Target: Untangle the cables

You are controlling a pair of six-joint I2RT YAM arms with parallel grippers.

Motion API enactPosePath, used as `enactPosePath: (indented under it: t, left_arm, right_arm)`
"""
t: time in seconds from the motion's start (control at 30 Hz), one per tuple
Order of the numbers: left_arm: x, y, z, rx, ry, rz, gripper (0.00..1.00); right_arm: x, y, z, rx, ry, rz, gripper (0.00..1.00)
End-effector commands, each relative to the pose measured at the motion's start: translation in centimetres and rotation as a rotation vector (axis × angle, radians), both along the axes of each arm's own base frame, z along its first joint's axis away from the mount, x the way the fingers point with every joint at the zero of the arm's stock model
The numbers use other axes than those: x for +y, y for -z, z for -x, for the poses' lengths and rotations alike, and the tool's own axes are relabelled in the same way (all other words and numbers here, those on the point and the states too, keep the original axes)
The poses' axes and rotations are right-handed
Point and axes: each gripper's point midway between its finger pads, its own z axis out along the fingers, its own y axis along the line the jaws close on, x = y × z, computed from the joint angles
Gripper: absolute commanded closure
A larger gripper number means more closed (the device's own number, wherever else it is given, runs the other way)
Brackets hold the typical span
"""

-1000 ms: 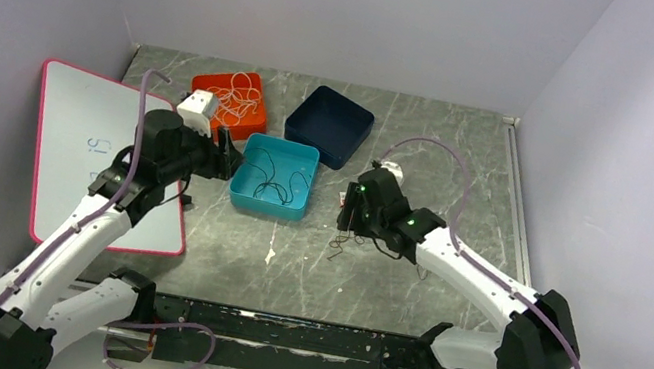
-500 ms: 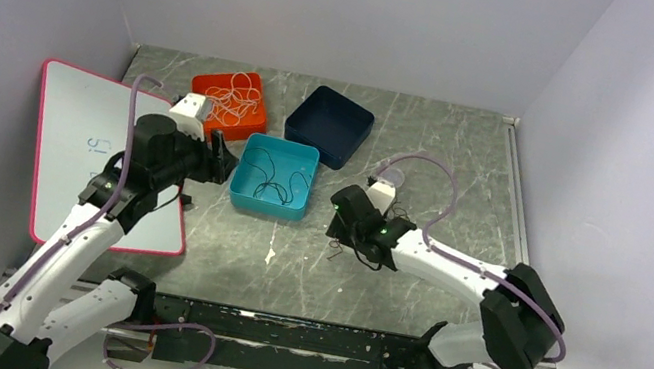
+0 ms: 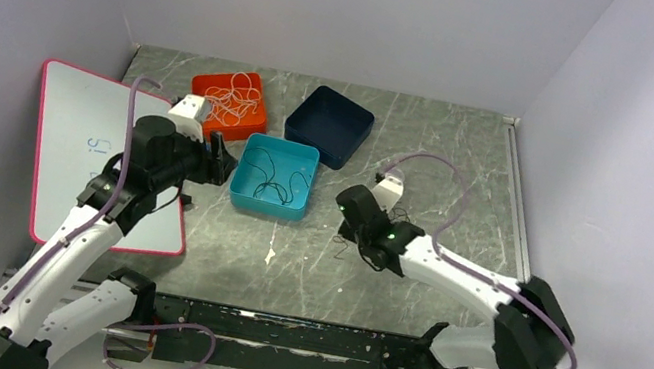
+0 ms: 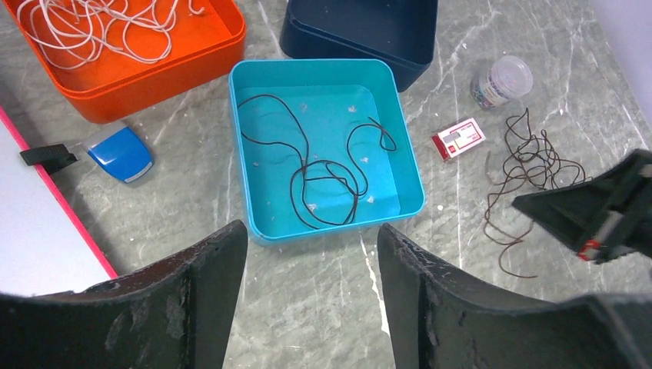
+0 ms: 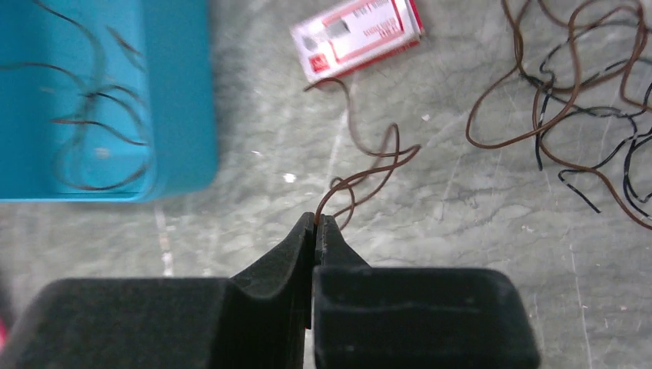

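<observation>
Close-up from the right wrist shows us the right claw (image 5: pixel 316 223) clenched on the tip of a brown cable (image 5: pixel 384 160), its tangle (image 5: pixel 553 100) on the worktop (image 5: pixel 461 215) beyond; overhead we cannot make that out. From the left wrist we see the left claw (image 4: pixel 311 300) released, facing a teal tray (image 4: pixel 307 64) holding a black cable (image 4: pixel 306 154).

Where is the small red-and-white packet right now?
In the left wrist view, the red-and-white packet lies between the teal tray and the brown cable tangle, near the clear jar.
</observation>
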Motion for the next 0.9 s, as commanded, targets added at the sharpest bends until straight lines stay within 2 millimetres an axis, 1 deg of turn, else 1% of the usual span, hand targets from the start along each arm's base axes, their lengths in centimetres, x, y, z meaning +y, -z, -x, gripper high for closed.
enactPosePath:
  t: [0.0, 0.13, 0.2, 0.27, 0.37, 0.47, 0.53, 0.57, 0.67, 0.77, 0.87]
  left_arm:
    - [-0.5, -0.7, 0.1, -0.043, 0.025, 0.021, 0.32]
    - [-1.8, -1.4, -0.1, -0.08, 0.089, 0.059, 0.31]
    - [-2.5, -2.2, -0.2, -0.112, 0.13, 0.072, 0.31]
    - [-3.2, -3.2, -0.1, -0.154, 0.172, 0.089, 0.31]
    - [-4.3, -4.7, 0.3, -0.209, 0.244, 0.127, 0.31]
    - [-5.0, -5.4, 0.8, -0.23, 0.292, 0.147, 0.31]
    - [-5.4, -5.6, 1.2, -0.235, 0.325, 0.156, 0.31]
    - [-5.7, -5.8, 1.6, -0.239, 0.348, 0.163, 0.31]
    - [-6.7, -6.3, 3.1, -0.262, 0.442, 0.195, 0.31]
    - [-7.5, -6.7, 4.7, -0.283, 0.528, 0.233, 0.32]
    - [-8.0, -7.0, 5.8, -0.299, 0.581, 0.261, 0.31]
  right_arm:
    - [-0.1, -5.6, -0.7, -0.154, -0.059, -0.04, 1.0]
    - [0.6, -9.5, 0.1, -0.192, -0.208, -0.03, 1.0]
    - [1.0, -11.4, 0.7, -0.223, -0.293, -0.037, 1.0]
    - [1.7, -13.7, 1.3, -0.281, -0.394, -0.062, 1.0]
    - [3.4, -17.0, 2.5, -0.385, -0.583, -0.099, 1.0]
    - [5.6, -18.9, 4.6, -0.455, -0.829, -0.116, 1.0]
    - [7.2, -19.8, 6.9, -0.493, -1.027, -0.156, 1.0]
    - [7.8, -20.1, 7.9, -0.507, -1.099, -0.181, 1.0]
    - [8.8, -20.7, 9.5, -0.538, -1.224, -0.23, 1.0]
    - [9.4, -21.1, 10.1, -0.55, -1.27, -0.256, 1.0]
    - [9.8, -21.5, 10.0, -0.565, -1.269, -0.279, 1.0]
